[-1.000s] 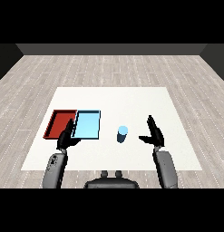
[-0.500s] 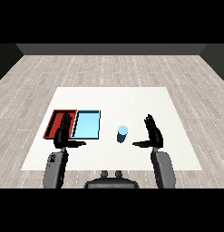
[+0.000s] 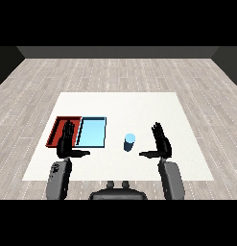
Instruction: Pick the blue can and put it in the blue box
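Note:
A light blue can (image 3: pixel 129 142) stands upright on the white table (image 3: pixel 139 105), right of the trays. My right hand (image 3: pixel 161 144) is open to the right of the can, fingers straight up and thumb pointing left toward it, with a gap between them. The light blue tray (image 3: pixel 92 131) lies left of the can with nothing in it. My left hand (image 3: pixel 66 141) is open over the front edge where the red tray (image 3: pixel 61 129) meets the blue one, fingers straight and thumb out to the right.
The red tray lies directly left of the blue tray, side by side. Grey wooden floor surrounds the table on all sides.
My right hand has shifted left, closer to the can. The left hand has barely moved. The can stays where it was.

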Action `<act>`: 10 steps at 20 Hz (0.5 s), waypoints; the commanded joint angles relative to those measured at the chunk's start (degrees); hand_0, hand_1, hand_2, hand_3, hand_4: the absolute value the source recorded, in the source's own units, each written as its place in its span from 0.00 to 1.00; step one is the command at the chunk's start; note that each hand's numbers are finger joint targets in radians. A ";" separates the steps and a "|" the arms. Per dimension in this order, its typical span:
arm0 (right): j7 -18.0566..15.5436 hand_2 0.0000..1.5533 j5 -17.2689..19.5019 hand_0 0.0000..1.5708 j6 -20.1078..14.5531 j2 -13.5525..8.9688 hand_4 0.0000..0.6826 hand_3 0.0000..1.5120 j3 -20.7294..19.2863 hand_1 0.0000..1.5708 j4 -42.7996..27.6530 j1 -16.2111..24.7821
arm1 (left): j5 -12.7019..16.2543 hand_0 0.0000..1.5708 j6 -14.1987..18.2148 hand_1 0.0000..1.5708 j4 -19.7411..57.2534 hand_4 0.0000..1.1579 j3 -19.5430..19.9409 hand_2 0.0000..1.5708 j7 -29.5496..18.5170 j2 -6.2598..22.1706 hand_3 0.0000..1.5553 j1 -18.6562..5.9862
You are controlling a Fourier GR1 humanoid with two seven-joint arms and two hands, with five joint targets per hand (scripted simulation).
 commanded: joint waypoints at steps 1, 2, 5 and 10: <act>0.11 0.00 0.16 0.00 0.69 -0.44 0.00 0.00 -0.09 0.00 0.75 -1.05 | -1.33 0.00 0.92 0.00 -2.96 0.00 -1.17 0.00 1.99 -0.73 0.00 1.04; -2.84 0.00 0.13 0.00 1.03 -0.27 0.00 0.00 -1.13 0.00 6.34 -3.75 | -1.31 0.00 0.24 0.00 5.02 0.00 1.52 0.00 -3.55 0.29 0.00 -1.87; 3.31 0.00 -2.40 0.00 1.96 -0.09 0.00 0.00 1.12 0.00 -5.78 3.06 | 0.21 0.00 0.27 0.00 1.10 0.00 1.37 0.00 0.47 0.22 0.00 -1.91; -0.21 0.00 -2.84 0.00 -3.81 1.65 0.00 0.00 3.33 0.00 7.95 -6.81 | 0.50 0.00 -0.62 0.00 -1.81 0.00 0.38 0.00 0.71 -0.08 0.00 0.57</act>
